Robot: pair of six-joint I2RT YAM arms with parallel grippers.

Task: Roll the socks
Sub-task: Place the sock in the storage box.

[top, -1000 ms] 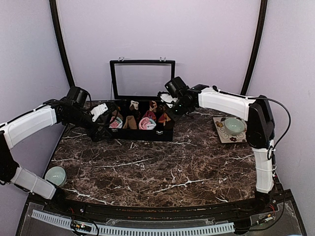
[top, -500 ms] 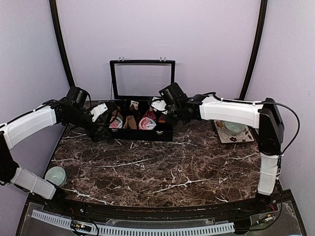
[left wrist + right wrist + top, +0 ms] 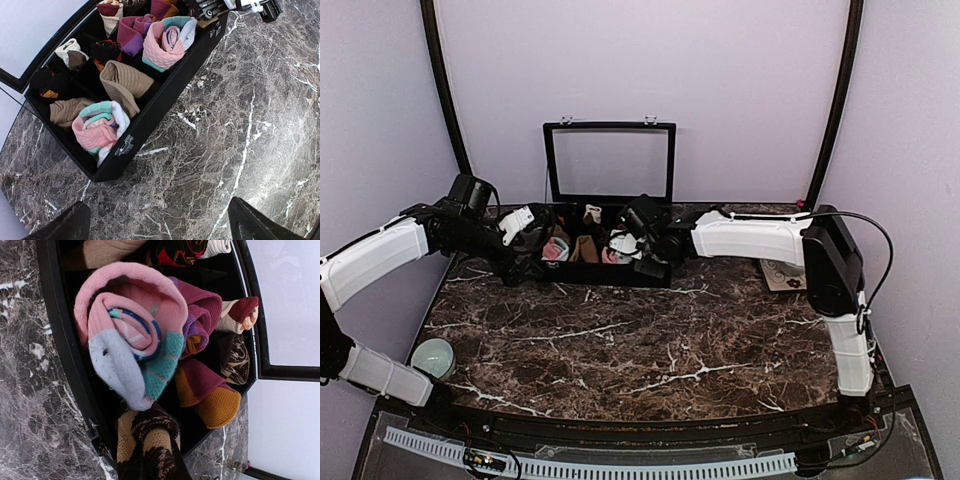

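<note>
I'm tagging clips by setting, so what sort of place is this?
Probably a robot lab booth rather than a home: plain lilac walls close in around a marble-look table, two robot arms are bolted at its near edge, and a black divided box of rolled socks sits staged on it.

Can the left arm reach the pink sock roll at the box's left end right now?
Probably yes: the left hand hangs open just in front of the box, and nothing covers that pink sock roll.

Top camera high, looking down-forward; both wrist cameras close, overlapping on box (image 3: 167,100).
</note>
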